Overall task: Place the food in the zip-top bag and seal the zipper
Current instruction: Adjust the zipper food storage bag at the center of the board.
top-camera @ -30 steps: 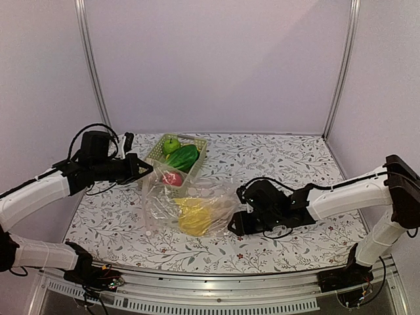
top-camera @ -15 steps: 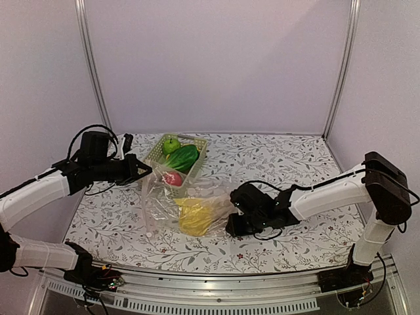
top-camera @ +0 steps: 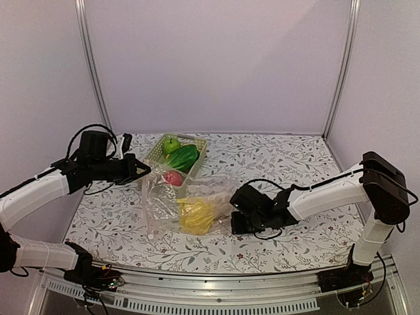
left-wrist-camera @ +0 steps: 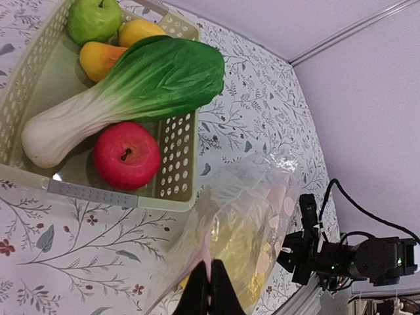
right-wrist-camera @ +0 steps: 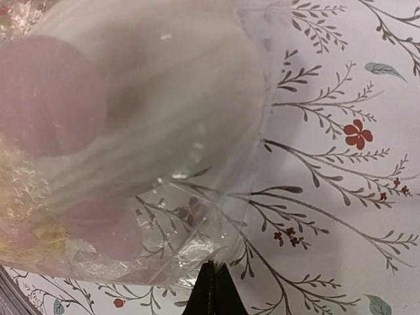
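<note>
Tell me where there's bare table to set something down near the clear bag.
Free: the flowered tabletop far right, beyond the right arm, and the near strip before the clear plastic zip-top bag. Crowded: left of centre, where bag, pale green lattice basket and left arm meet.

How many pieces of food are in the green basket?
5: green apple at the far corner, a yellow fruit and an orange-yellow one beside it, the leafy vegetable lying across the middle, the red apple against the near wall. Others may hide beneath.
</note>
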`<state>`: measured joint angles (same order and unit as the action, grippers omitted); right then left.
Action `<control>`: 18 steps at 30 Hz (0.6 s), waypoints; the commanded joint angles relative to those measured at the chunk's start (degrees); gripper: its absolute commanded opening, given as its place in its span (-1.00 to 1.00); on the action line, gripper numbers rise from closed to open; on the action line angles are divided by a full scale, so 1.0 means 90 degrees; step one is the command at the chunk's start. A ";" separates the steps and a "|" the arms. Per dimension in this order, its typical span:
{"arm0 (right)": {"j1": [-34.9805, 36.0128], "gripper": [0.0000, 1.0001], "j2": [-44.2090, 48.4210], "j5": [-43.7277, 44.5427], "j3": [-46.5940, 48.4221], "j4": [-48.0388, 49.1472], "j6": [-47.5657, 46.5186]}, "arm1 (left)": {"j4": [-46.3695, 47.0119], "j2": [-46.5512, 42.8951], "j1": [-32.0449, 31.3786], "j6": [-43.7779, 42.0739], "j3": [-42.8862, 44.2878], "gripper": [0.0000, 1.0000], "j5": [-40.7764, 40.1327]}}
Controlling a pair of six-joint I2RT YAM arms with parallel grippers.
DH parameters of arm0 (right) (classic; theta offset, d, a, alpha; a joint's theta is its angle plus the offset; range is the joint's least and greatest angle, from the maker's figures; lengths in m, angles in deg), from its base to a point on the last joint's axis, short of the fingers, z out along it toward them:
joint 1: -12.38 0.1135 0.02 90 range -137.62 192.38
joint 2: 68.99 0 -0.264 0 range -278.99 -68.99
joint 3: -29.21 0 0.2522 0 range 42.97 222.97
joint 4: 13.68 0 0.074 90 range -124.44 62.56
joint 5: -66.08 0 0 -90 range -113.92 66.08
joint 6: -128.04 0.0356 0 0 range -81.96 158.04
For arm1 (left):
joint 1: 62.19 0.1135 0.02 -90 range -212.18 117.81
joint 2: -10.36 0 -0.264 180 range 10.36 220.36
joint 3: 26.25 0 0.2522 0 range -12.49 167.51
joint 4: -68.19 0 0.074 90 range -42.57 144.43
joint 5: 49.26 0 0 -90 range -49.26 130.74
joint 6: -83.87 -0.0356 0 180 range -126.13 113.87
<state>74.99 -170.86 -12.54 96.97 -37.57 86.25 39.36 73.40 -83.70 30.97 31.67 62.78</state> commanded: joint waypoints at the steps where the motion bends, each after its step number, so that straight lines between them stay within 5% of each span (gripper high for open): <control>1: -0.0108 -1.00 0.0356 0.0292 -0.0277 -0.0163 0.0075 | -0.0178 0.0065 0.0138 -0.0179 0.0218 -1.00 0.0004; 7: -0.0442 -1.00 0.1446 0.0274 -0.0888 -0.0321 0.0014 | -0.0131 0.0292 0.0146 -0.0241 0.0303 -1.00 0.0261; 16: -0.0471 -1.00 0.2093 0.0170 -0.1277 -0.0458 0.0069 | -0.0051 0.1431 -0.0862 -0.0536 0.0953 -0.99 0.0052; 18: -0.0487 -1.00 0.2186 0.0185 -0.1359 -0.0457 0.0158 | 0.0023 0.1556 -0.0890 -0.0568 0.0967 -0.83 -0.0021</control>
<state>70.85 -153.61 -11.82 86.67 -40.30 86.49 38.75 85.07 -90.48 27.72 38.95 64.20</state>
